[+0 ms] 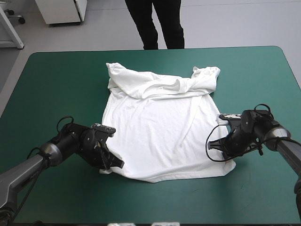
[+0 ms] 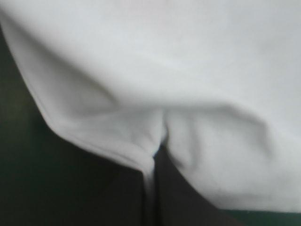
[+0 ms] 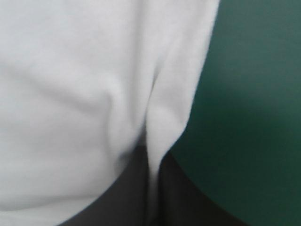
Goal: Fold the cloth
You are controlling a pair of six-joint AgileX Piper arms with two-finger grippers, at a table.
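1. Over the whole table top stretches the smooth teal-green cover [image 1: 51,80], showing on every side of the cloth.
2. At the middle of the table lies the white, short-sleeved fabric T-shirt [image 1: 160,127], its body spread flat with the hem toward the near edge. Its far part, sleeves included, is bunched into a rumpled ridge.
3. At the hem's near-left corner, the left gripper [image 1: 115,165], with straight black tapering fingers, sits low on the table. The fingers are all but together, and a fold of white fabric is pinched between them.
4. At the near-right corner, the right gripper [image 1: 226,151], of the same kind, clamps the shirt's right edge, its fingers nearly meeting around the fabric.
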